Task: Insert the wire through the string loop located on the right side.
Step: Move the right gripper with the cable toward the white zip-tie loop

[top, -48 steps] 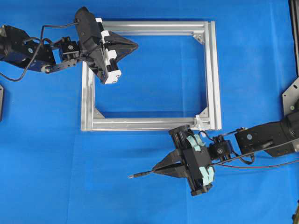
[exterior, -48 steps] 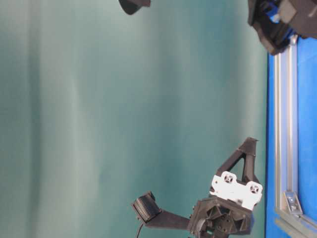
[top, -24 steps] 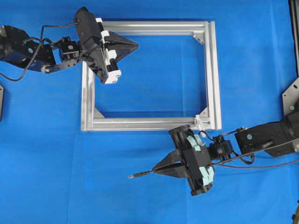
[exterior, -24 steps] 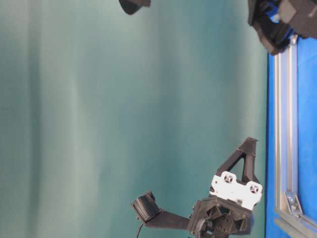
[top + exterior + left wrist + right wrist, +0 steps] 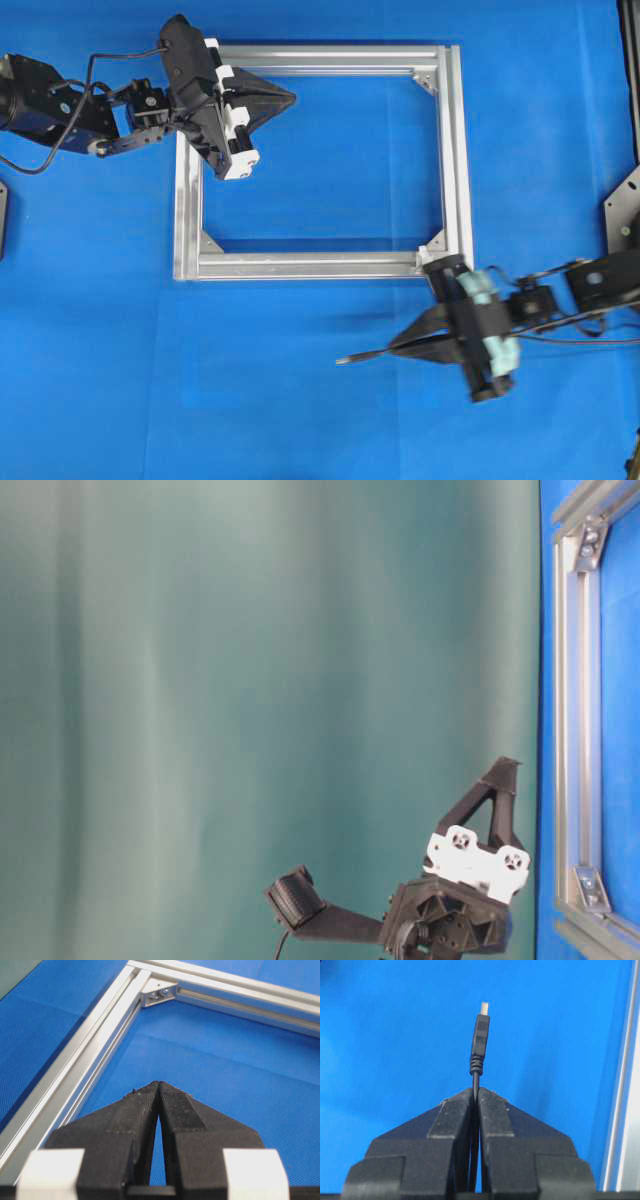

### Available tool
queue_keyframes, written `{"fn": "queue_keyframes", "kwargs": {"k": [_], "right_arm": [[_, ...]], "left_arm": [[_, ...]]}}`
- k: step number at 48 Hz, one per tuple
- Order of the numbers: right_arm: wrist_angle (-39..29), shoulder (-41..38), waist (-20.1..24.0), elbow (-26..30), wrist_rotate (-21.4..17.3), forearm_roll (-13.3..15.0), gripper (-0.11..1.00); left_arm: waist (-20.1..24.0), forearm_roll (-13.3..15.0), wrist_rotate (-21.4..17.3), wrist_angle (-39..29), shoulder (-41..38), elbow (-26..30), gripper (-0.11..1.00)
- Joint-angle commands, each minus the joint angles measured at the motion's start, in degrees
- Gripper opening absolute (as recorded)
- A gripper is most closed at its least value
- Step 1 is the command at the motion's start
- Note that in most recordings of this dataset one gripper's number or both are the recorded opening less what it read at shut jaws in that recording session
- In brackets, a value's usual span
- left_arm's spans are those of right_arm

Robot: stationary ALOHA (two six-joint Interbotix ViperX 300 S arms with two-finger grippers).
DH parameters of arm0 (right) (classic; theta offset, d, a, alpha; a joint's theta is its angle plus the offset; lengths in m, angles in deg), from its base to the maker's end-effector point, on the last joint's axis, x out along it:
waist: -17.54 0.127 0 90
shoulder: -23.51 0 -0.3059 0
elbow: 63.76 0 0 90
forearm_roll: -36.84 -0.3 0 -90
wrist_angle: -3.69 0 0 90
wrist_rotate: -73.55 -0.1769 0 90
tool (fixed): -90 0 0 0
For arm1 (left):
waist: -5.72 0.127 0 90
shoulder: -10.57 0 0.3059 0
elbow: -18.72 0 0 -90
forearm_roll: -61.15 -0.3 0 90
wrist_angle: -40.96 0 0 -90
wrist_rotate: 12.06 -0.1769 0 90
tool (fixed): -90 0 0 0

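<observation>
Blue bench [image 5: 300, 400] carries the silver frame [image 5: 455, 150]. Overhead: right gripper [image 5: 405, 350] sits just below the frame's lower-right corner, wire [image 5: 365, 355] sticking out leftward. Right wrist view alone shows the fingers [image 5: 492, 1115] pressed tight on the wire, plug tip pale. Left gripper [image 5: 159, 1085] hangs over the upper-left corner, fingers together, empty. String loop hidden.

Overhead top-down, table-level sideways-turned, both wrist views close above frame [image 5: 450, 160].
</observation>
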Motion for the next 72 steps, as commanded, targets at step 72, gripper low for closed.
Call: {"fn": "queue_keyframes", "kwargs": {"k": [72], "right_arm": [[-7.12, 32.34, -8.35, -23.99, 0.53, -3.60, -0.04]], "left_arm": [[-0.09, -0.18, -0.26, 0.26, 2.11, 0.53, 0.00]]}}
